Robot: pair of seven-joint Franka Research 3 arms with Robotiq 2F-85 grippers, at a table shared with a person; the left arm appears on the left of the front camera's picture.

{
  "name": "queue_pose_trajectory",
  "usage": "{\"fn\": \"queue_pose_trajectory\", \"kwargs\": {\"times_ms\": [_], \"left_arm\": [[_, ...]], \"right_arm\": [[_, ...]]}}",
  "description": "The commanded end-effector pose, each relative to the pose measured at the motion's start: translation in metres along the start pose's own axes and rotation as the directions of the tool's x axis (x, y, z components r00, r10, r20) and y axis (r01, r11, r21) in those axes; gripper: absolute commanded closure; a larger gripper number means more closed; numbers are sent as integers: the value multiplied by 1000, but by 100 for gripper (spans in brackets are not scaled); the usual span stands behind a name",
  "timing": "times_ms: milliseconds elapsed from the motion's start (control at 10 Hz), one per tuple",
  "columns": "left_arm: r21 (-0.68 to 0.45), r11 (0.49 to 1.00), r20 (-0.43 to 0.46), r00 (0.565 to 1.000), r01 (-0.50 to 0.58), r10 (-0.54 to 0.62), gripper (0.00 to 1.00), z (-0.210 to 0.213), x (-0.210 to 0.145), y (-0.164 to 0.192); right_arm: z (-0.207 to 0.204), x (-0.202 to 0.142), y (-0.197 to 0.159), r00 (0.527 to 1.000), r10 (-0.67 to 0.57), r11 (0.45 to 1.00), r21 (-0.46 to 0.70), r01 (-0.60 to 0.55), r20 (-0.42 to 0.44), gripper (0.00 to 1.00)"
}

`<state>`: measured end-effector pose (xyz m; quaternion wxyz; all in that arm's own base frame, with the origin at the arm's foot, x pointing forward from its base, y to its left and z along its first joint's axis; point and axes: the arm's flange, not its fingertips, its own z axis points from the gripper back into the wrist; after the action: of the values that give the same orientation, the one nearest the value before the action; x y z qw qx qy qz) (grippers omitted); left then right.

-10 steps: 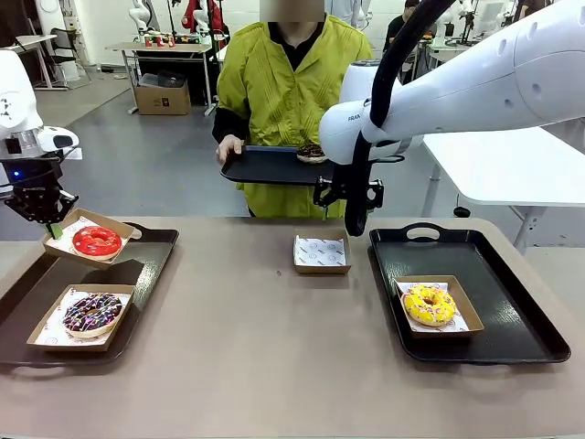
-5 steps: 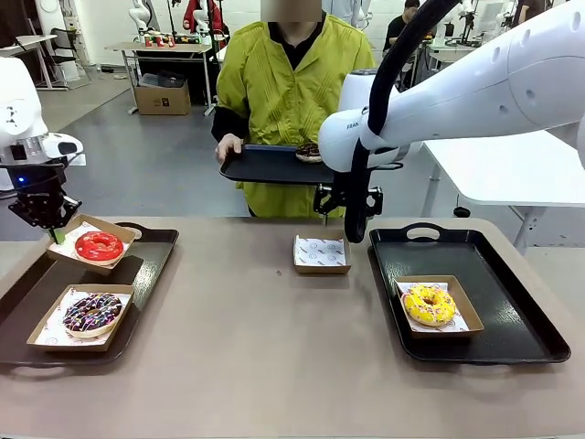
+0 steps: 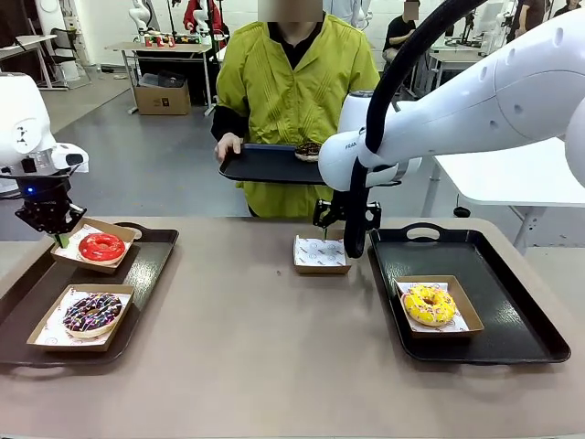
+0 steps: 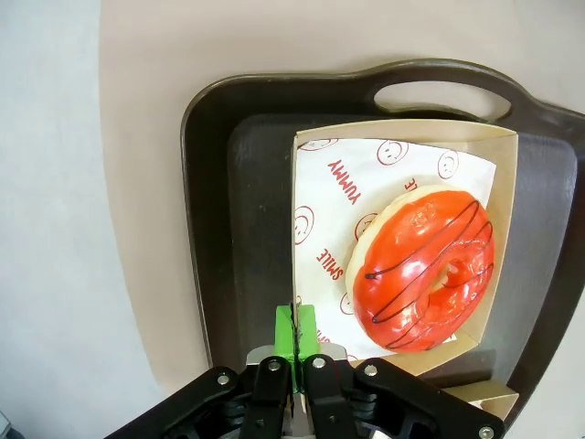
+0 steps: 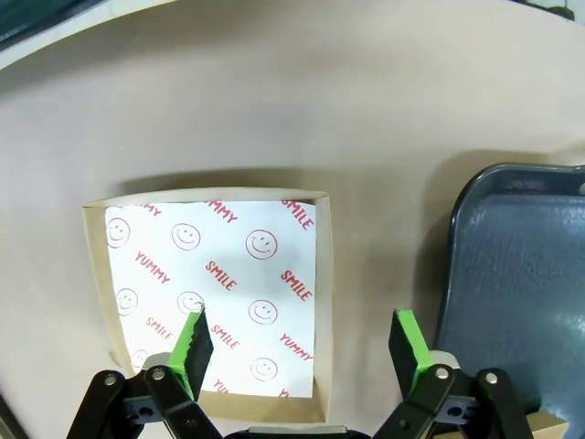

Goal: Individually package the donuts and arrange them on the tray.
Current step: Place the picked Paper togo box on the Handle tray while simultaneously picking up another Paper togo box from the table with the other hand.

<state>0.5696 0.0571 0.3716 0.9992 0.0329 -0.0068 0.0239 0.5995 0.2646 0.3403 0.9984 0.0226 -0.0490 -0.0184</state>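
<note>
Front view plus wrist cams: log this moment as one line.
left pincer shut on rim of box holding red donut | right pincer open over empty box | yellow donut boxed on right tray

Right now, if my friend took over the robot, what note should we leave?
Left tool: shut on the wall of the box holding the red donut, at the far end of the left tray.
Right tool: open above the empty box mid-table.
Done: red donut, sprinkled chocolate donut and yellow donut are boxed.
Left to do: dark donut on the person's tray, unboxed.
</note>
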Motion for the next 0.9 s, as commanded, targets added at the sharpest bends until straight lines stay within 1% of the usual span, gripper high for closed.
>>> {"fn": "queue_pose_trajectory", "kwargs": {"times_ms": [0, 500, 700, 800], "left_arm": [[16, 1000, 7, 1000, -24, 24, 99, 0, 7, 4], [20, 999, -15, 1000, -27, 27, 99, -9, 16, 3], [24, 1000, -23, 1000, -11, 12, 99, -11, 16, 2], [18, 1000, -29, 1000, 2, -1, 40, -10, 15, 4]], "right_arm": [[-6, -3, -4, 999, -30, 999, 24, 30, 9, 0], [-19, 0, -12, 999, -42, 998, 47, 43, -12, 0], [-22, 0, -14, 999, -38, 998, 52, 39, -23, 0], [-22, 0, -15, 999, -36, 998, 53, 38, -25, 59]]}}
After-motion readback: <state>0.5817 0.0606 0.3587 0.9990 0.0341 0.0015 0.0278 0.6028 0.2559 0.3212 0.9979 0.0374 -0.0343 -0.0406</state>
